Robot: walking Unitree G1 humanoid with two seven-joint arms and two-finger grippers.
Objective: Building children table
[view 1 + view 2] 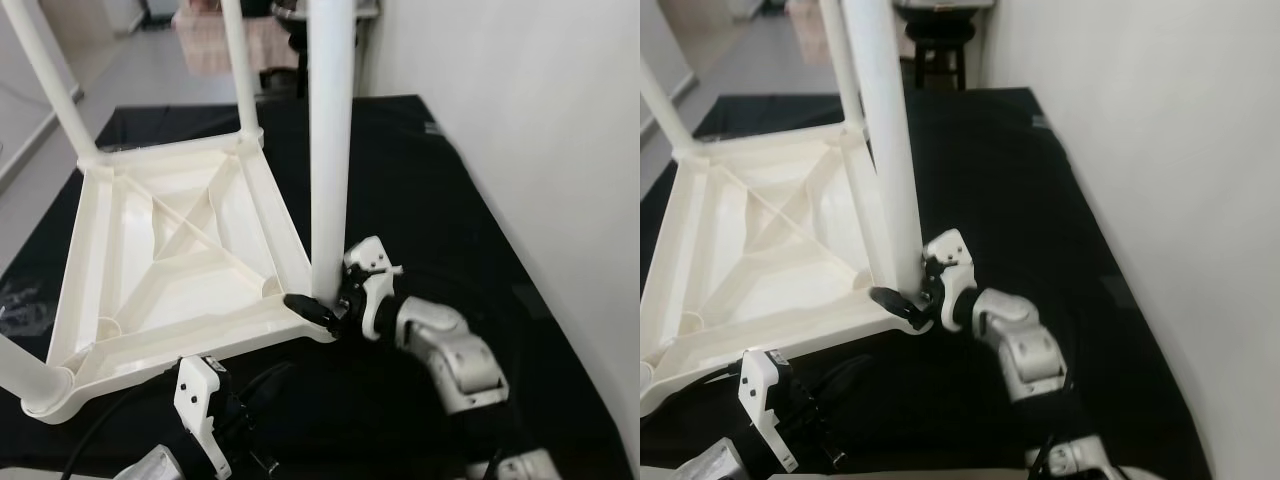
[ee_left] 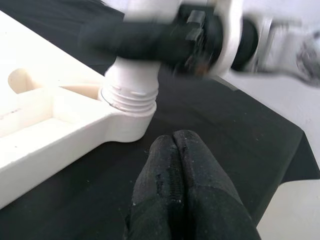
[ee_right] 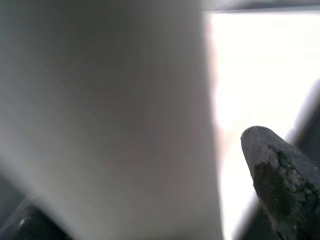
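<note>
Black fingers of the right gripper (image 1: 322, 308) are open around the base of the nearest table leg (image 1: 331, 140), one finger (image 3: 280, 175) showing on the far side of the white tube in the right wrist view, so the leg sits between them but the gripper does not have hold of it. That leg stands upright in the near right corner socket of the upturned tabletop (image 1: 180, 250), which lies underside-up on the black mat (image 1: 450, 200) — its ribs and cross-bracing face the camera. Other legs already stand in other corners. The left gripper (image 2: 180, 170) hovers low just beside that same corner, its two fingers pressed together and holding nothing. In the left wrist view a few threads still show at the leg's collar (image 2: 131, 95) above the socket, so by my reading the step in hand is screwing this leg home, and it is not fully seated. The next move likely calls for more turning at the base, keeping the tube upright so the thread does not cross — and perhaps the left gripper bracing the tabletop against rotation.
</note>
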